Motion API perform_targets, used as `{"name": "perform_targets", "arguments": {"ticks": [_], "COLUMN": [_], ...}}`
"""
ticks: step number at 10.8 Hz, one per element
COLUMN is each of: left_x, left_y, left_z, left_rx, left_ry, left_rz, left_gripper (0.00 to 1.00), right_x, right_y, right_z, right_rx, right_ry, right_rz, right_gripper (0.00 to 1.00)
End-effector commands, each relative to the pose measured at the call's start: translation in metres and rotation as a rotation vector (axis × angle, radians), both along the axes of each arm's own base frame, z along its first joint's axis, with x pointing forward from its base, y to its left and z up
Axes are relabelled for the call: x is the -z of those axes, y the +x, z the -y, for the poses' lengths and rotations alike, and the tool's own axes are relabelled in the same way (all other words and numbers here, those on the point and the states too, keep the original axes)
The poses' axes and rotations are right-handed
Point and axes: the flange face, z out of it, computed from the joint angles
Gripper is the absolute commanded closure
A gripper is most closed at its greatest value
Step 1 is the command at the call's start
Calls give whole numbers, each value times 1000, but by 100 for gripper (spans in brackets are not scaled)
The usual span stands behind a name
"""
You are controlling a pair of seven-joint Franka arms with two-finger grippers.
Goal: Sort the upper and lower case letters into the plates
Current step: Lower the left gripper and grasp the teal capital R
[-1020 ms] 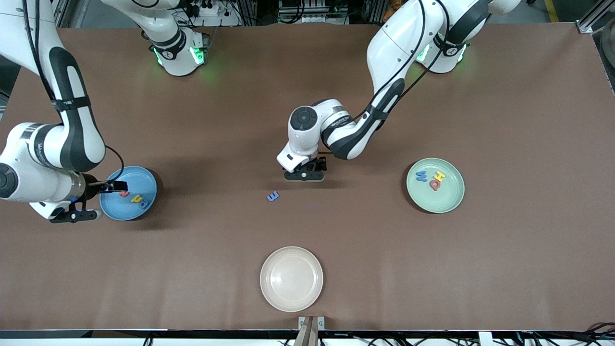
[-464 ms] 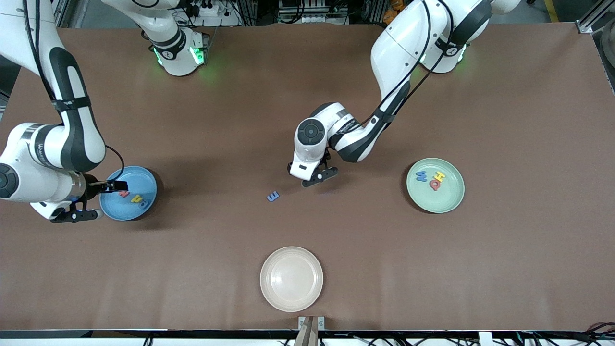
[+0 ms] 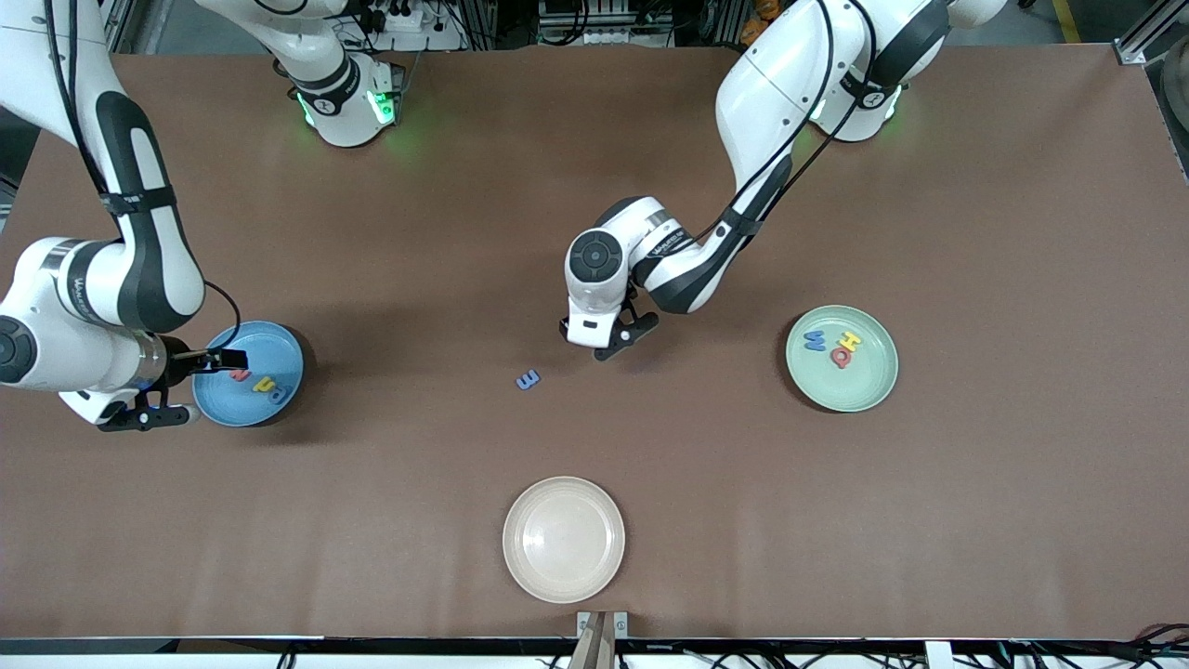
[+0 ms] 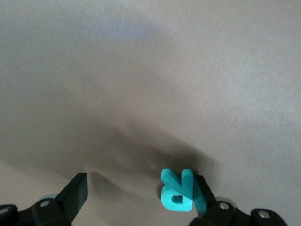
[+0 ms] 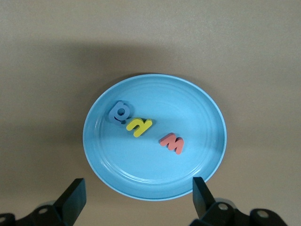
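Across the brown table (image 3: 975, 186), blue plate (image 3: 279, 346) and green plate (image 3: 859, 390) hold sorted letters. Right gripper (image 3: 163, 390) waits spread beside the blue plate. Left gripper (image 3: 615, 336), fingers spread, hangs mid-table with a teal letter (image 4: 176, 192) against one finger; whether gripped, unclear. Blue letter (image 3: 528, 379) remains; judged next pick.

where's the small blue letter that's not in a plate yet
In the front view the blue letter lies on the bare table near its middle, nearer to the camera than the open left gripper and between the blue plate and the green plate.
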Motion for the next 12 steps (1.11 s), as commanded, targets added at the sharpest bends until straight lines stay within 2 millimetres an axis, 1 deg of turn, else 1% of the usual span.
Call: {"name": "perform_targets", "arguments": {"ticks": [1, 3, 4, 10, 11, 12], "left_x": [-1, 1, 0, 6, 6, 6], "left_y": [5, 7, 11, -2, -2, -2], "left_z": [1, 3, 7, 22, 22, 22], "left_rx": [-43, -59, -78, -161, -161, -163], "left_ry": [13, 10, 3, 4, 4, 2], "left_rz": [-9, -7, -3, -3, -3, -3], "left_gripper": [14, 14, 14, 14, 21, 34], "right_x": [0, 0, 1, 2, 2, 2], "right_y": [1, 1, 1, 2, 2, 2], "right_z": [-1, -2, -2, -2, -2, -2], "right_rx": [-11, -12, -12, -13, -13, -13], "right_ry": [9, 9, 10, 9, 9, 9], "right_rz": [3, 4, 2, 8, 8, 8], "right_gripper": [0, 0, 0, 0, 0, 0]}}
